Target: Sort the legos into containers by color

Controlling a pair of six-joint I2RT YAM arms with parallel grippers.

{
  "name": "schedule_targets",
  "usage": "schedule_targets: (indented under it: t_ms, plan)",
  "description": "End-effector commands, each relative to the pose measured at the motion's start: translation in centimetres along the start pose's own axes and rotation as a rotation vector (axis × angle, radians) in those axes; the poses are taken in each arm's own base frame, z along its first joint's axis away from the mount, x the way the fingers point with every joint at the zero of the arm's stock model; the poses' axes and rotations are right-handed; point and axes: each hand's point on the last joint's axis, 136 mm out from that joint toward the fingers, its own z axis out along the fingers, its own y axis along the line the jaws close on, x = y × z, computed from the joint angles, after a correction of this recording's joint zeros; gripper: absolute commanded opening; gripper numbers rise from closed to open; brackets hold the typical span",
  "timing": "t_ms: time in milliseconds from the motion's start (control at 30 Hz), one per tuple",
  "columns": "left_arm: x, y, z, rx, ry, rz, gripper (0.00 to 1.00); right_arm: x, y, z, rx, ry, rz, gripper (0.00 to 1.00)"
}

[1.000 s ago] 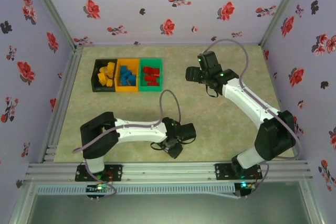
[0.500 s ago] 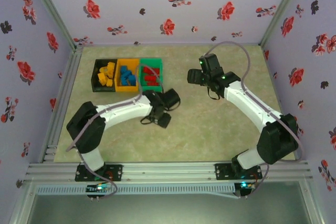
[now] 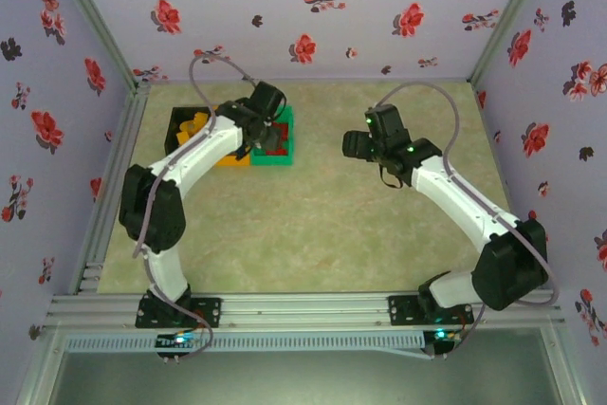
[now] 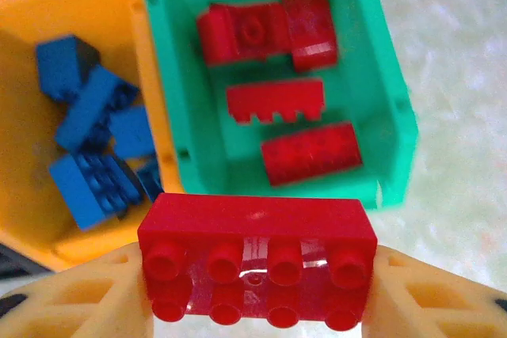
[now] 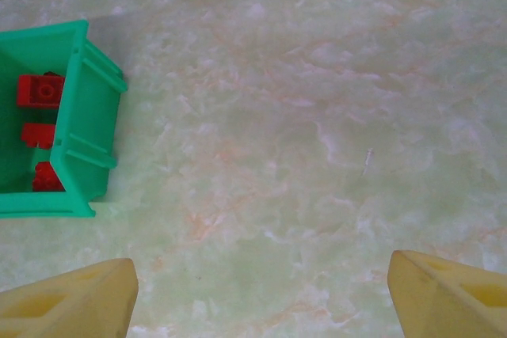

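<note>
Your left fingers [image 4: 79, 302] are clamped on a red brick [image 4: 257, 267], held above the green bin [image 4: 388, 108], where other red bricks [image 4: 310, 153] lie. Blue bricks [image 4: 95, 108] sit in the orange-yellow bin [image 4: 47, 13] touching its left side. Your right fingers [image 5: 67, 302] stand wide apart, empty, over bare counter [image 5: 317, 116] right of the bins.
</note>
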Motion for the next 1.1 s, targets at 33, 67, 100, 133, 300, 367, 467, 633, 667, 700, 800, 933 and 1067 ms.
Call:
schedule_targets:
  t_ms: [33, 67, 100, 133, 300, 367, 467, 633, 667, 700, 800, 933, 1067]
  plan:
    - [-3.2, 0.7, 1.5, -0.017, -0.047, 0.015, 0.48, 0.5, -0.5, -0.4, 0.007, -0.005, 0.025, 0.83]
    - [-3.8, 0.7, 1.8, -0.014, -0.052, 0.014, 0.48, 0.6, -0.6, -0.4, 0.006, -0.002, 0.028, 0.83]
    - [-4.3, 0.7, 2.2, -0.011, -0.055, 0.013, 0.48, 0.8, -0.6, -0.3, 0.005, 0.001, 0.03, 0.83]
    - [-4.7, 0.6, 2.5, -0.008, -0.055, 0.015, 0.48, 1.0, -0.6, -0.2, 0.004, 0.005, 0.03, 0.83]
    - [-6.0, 0.5, 4.0, -0.011, -0.049, 0.025, 0.69, 1.4, -0.7, -0.1, 0.003, 0.009, 0.039, 0.83]
    - [-6.5, 0.6, 4.2, -0.008, -0.056, 0.022, 0.75, 1.5, -0.8, -0.1, 0.004, 0.011, 0.04, 0.83]
    - [-7.0, 1.0, 3.3, -0.005, -0.072, 0.009, 0.78, 1.6, -0.9, 0.0, 0.008, 0.013, 0.04, 0.84]
    - [-7.8, 2.1, 0.1, -0.004, -0.133, -0.014, 0.81, 1.6, -1.0, 0.0, 0.014, 0.009, 0.038, 0.84]
    - [-7.9, 2.4, -0.8, -0.007, -0.15, -0.017, 0.82, 1.5, -1.0, 0.0, 0.014, 0.007, 0.037, 0.84]
    - [-8.0, 2.8, -1.8, -0.007, -0.17, -0.019, 0.83, 1.5, -1.0, 0.0, 0.015, 0.007, 0.036, 0.84]
    - [-8.3, 4.1, -4.3, -0.014, -0.219, -0.026, 0.85, 1.4, -0.9, 0.1, 0.017, 0.005, 0.035, 0.85]
    - [-8.2, 6.5, -6.8, -0.033, -0.26, -0.042, 0.88, 1.1, -0.9, 0.1, 0.016, -0.002, 0.035, 0.86]
    - [-7.6, 9.2, -10.4, -0.076, -0.288, -0.078, 0.9, 0.8, -1.4, -0.1, 0.05, -0.007, 0.02, 0.91]
